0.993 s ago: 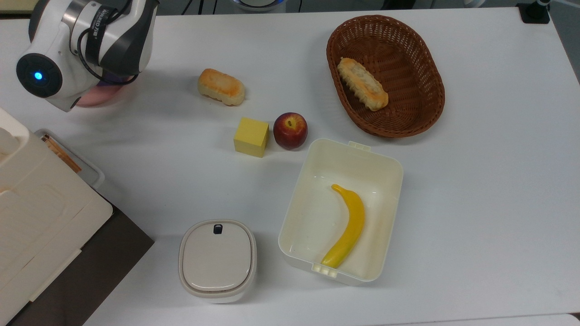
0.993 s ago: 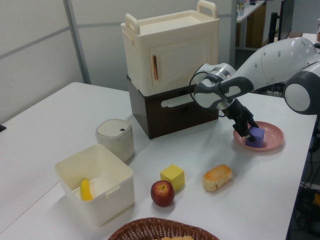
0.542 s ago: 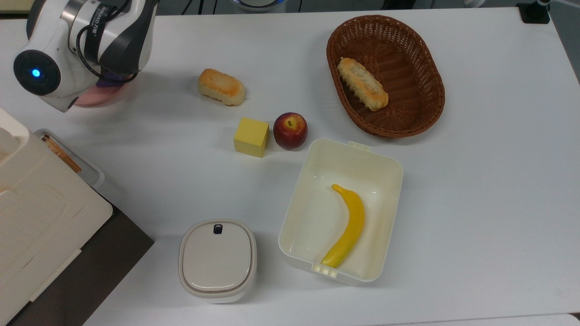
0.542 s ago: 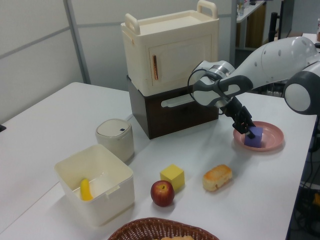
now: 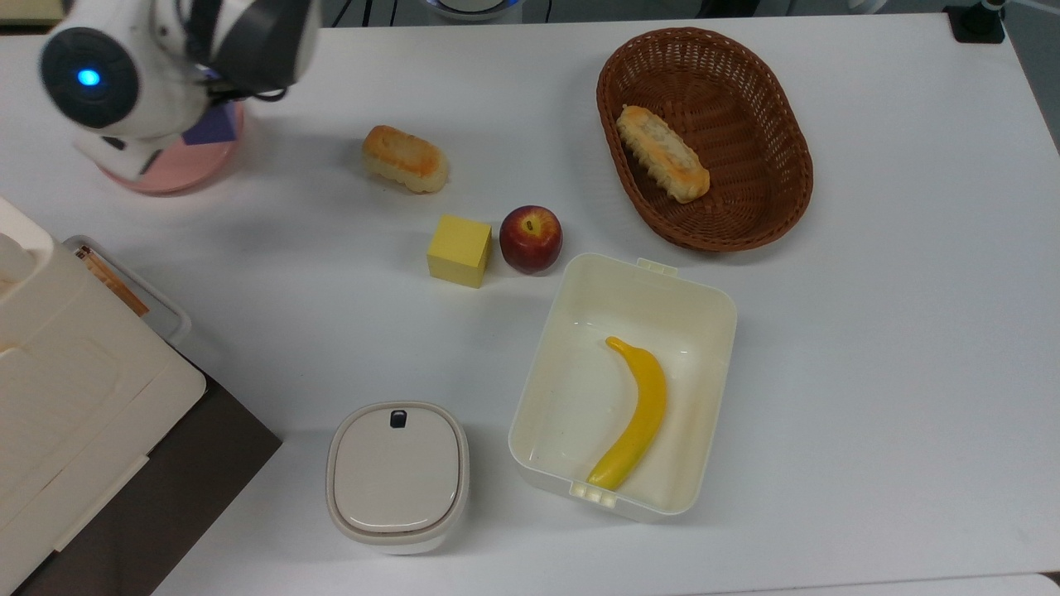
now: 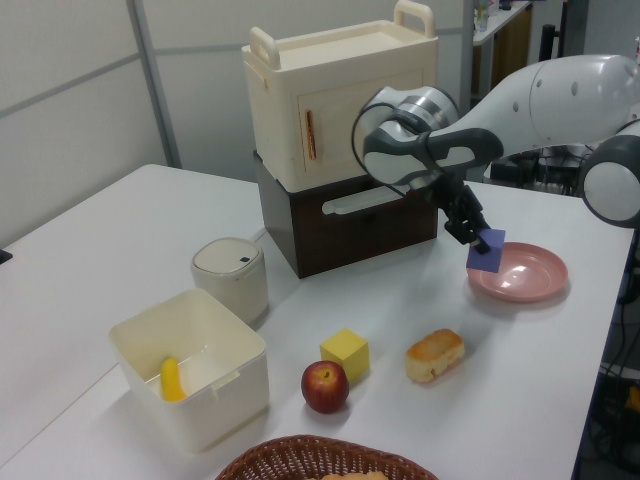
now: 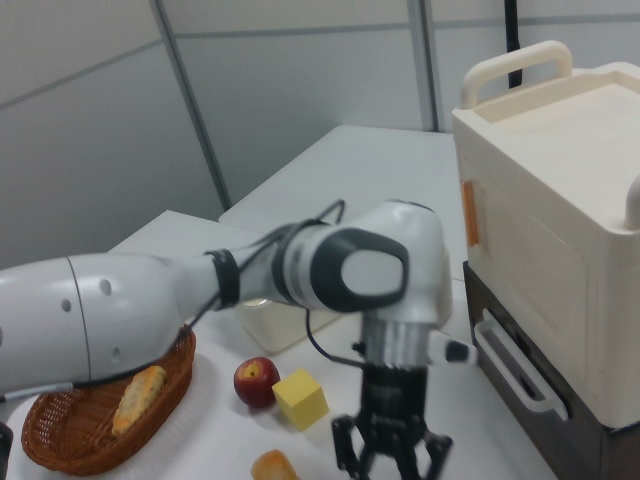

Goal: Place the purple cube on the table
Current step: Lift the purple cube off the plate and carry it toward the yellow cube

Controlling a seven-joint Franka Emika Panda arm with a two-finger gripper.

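The purple cube (image 6: 487,250) hangs in the air, tilted, just above the near-left rim of the round pink plate (image 6: 525,273) in the left view. My gripper (image 6: 476,238) is shut on it from above. In the top view a corner of the purple cube (image 5: 209,129) peeks out from under the arm's wrist, over the pink plate (image 5: 166,171) at the far left. The white table (image 5: 869,331) spreads out beneath everything. The right view has the gripper (image 7: 391,458) pointing down at the bottom edge, and the cube is hidden there.
A bread roll (image 5: 404,158), a yellow cube (image 5: 459,250) and an apple (image 5: 530,238) lie mid-table. A brown basket (image 5: 782,116) holds another roll. An open white box (image 5: 730,308) holds a banana. A lidded canister (image 5: 397,476) and a cream cabinet (image 5: 74,397) stand at the top view's left.
The gripper has lifted the purple cube off the pink plate and carried it up and toward the left view's left; the plate now lies bare.
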